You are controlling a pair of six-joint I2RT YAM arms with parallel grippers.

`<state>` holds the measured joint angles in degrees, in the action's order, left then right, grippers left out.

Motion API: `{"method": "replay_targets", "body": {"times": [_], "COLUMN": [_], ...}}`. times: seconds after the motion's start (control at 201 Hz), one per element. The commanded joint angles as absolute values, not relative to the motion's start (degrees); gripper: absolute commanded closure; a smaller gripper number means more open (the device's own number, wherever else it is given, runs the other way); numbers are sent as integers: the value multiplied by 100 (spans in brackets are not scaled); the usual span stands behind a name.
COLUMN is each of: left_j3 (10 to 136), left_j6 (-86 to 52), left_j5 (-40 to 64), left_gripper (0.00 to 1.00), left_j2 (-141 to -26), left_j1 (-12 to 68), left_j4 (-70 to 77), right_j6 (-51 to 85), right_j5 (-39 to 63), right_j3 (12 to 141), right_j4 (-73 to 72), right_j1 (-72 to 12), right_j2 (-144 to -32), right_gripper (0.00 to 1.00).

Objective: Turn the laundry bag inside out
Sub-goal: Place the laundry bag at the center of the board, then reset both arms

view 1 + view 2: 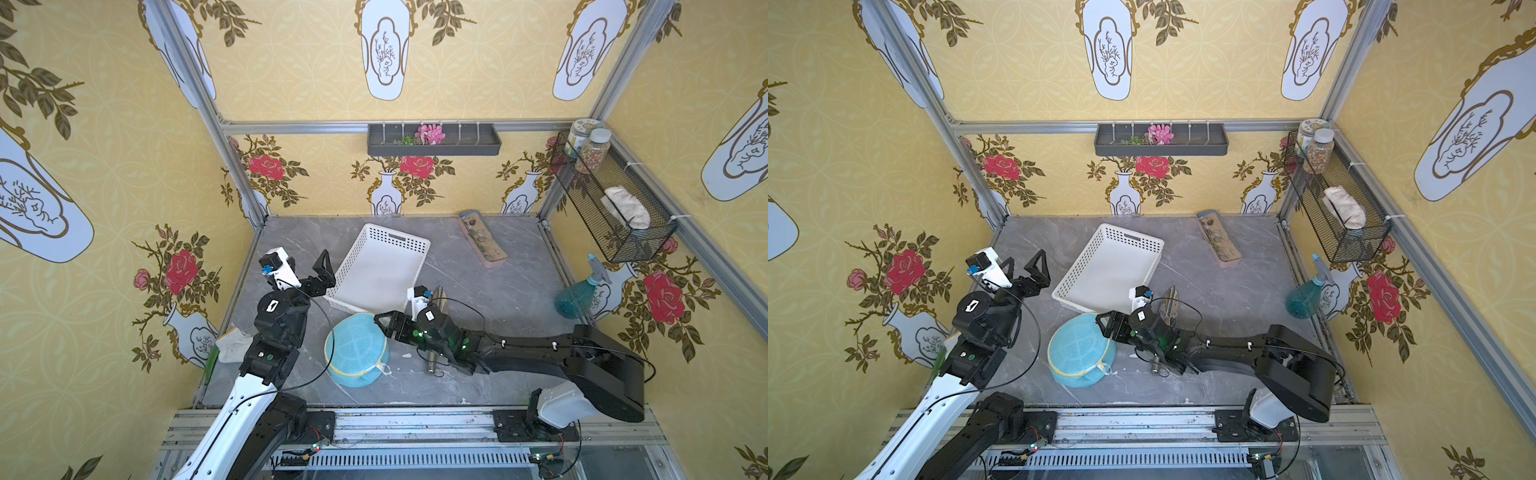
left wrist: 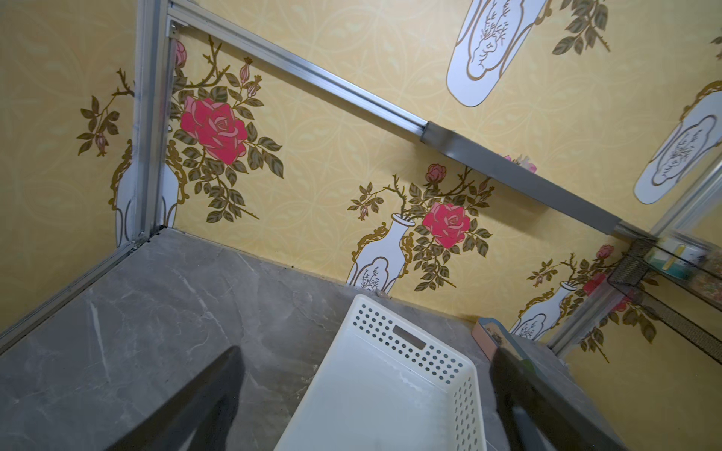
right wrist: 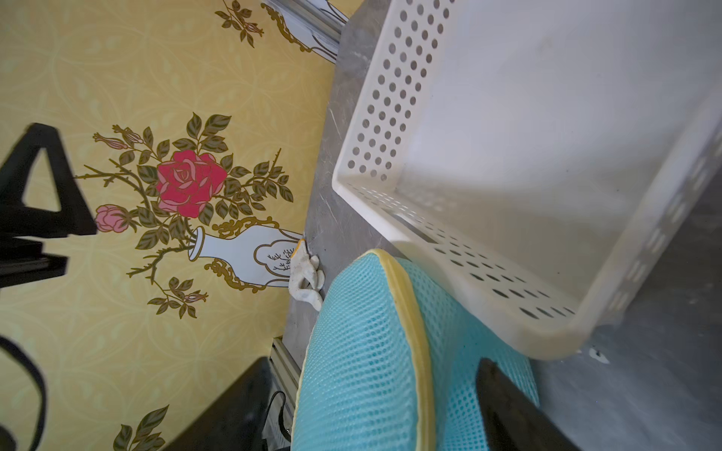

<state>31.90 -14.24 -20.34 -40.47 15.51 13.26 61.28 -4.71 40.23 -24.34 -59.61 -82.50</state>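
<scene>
My right gripper (image 1: 381, 325) has its jaws apart at the right side of the laundry bag (image 1: 356, 351), the yellow trim (image 3: 410, 332) between them; the bag lies near the front edge of the bench (image 1: 498, 299), against the near corner of the white basket (image 1: 397, 237); my left gripper (image 1: 322, 270), open too, hangs farther off.

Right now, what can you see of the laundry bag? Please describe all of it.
The laundry bag is a soft, light-blue mesh drum with pale yellow trim around its round face, faint white ribs like spokes, and a small white loop at its near edge. It lies slumped on the grey table, front centre. Its far edge seems to touch the white perforated basket. The right tool, jaws open, straddles its rim.
</scene>
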Motion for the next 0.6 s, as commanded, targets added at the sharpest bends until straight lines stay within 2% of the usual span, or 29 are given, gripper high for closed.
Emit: {"method": "replay_targets", "body": {"times": [0.0, 0.07, 0.119, 0.169, 0.284, 0.363, 0.428, 0.558, 0.597], "left_j3": [2948, 2718, 2336, 1968, 1859, 1671, 1307, 1121, 1355], "left_j6": [-1763, -2190, -2383, -2194, -1531, -1227, -954, -409, -269], "left_j5": [-1734, -1906, -1736, -1663, -1737, -1880, -1843, -1263, -1026], "left_gripper": [0, 0, 0, 0, 0, 0, 0, 0, 0], "left_j2": [-4411, -4673, -4794, -5059, -5861, -6102, -6113, -6199, -6309], "left_j1": [822, 221, -109, -184, -202, -210, -216, -274, -298], "left_j4": [1760, 1875, 2488, 3307, 3754, 3929, 4526, 5187, 4802], "right_j6": [5272, 4997, 4463, 3888, 2740, 2079, 1472, 1025, 922], "right_j5": [-1582, -2633, -2670, -2490, -1442, -1232, -982, -719, -445], "right_j3": [4204, 4130, 4007, 3913, 4047, 3927, 3486, 2440, 2748], "right_j4": [51, 1441, 1672, 1693, 1385, 696, -530, -3532, -3129], "right_j1": [-5870, -5556, -4870, -3833, -1161, -152, 275, 327, 340], "right_j2": [-7070, -6025, -5441, -5051, -5272, -5734, -6141, -7408, -7586], "right_gripper": [3, 3, 3, 3, 3, 3, 3, 3, 3]}}
